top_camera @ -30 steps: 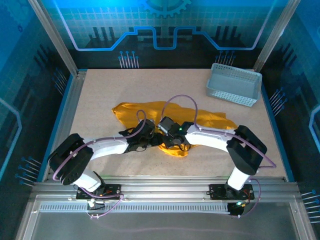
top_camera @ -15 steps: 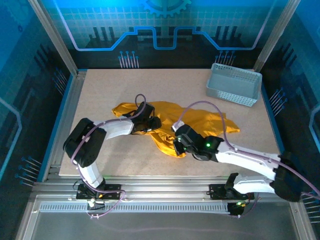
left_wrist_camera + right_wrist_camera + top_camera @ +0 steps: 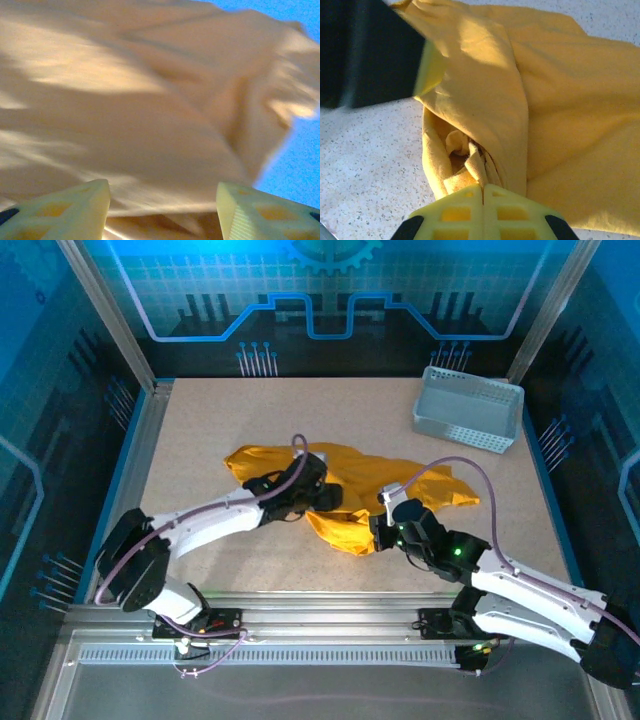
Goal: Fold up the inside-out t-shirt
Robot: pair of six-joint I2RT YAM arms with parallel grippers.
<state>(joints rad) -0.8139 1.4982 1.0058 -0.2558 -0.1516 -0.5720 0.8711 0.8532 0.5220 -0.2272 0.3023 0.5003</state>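
The inside-out t-shirt lies crumpled across the middle of the table, mustard yellow, with a bunched fold hanging toward the near side. My right gripper sits at that fold's right end. In the right wrist view the gripper is shut, pinching a strip of the yellow fabric at its tips. My left gripper rests over the shirt's middle. Seen from the left wrist, its jaws stand apart, with blurred cloth spread just ahead of them.
A pale grey perforated basket stands at the far right corner of the speckled table. The left arm's dark body shows at the top left of the right wrist view, close over the cloth.
My right gripper has moved up and to the right, still shut on the cloth, pulling the lower fold along. The left gripper has shifted farther and to the right over the shirt, jaws wider.
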